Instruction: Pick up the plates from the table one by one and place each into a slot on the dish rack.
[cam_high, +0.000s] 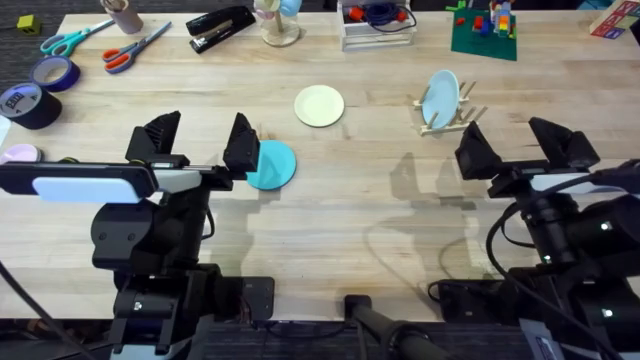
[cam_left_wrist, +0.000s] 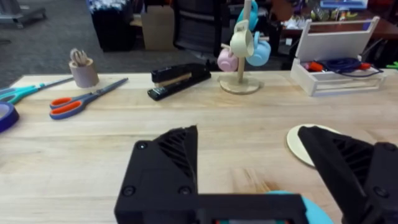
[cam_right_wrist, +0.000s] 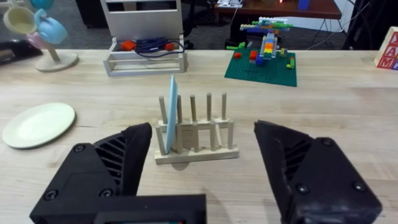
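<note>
A cream plate (cam_high: 319, 105) lies flat on the table (cam_high: 350, 220) near its middle. A turquoise plate (cam_high: 272, 166) lies closer to the arms, right beside one finger of my left gripper (cam_high: 200, 140), which is open and holds nothing. The left wrist view shows the cream plate (cam_left_wrist: 301, 144) ahead and a sliver of the turquoise plate (cam_left_wrist: 316, 213) low down. The dish rack (cam_high: 450, 118) stands at the right with a pale blue plate (cam_high: 440, 98) upright in one slot. My right gripper (cam_high: 518, 148) is open and empty, just short of the rack (cam_right_wrist: 196, 134).
Along the far edge sit a black stapler (cam_high: 220, 28), scissors (cam_high: 135, 45), a mug tree (cam_high: 278, 25), an off-white organiser (cam_high: 375, 25) and a green brick plate (cam_high: 485, 30). Tape rolls (cam_high: 30, 95) lie at the left edge.
</note>
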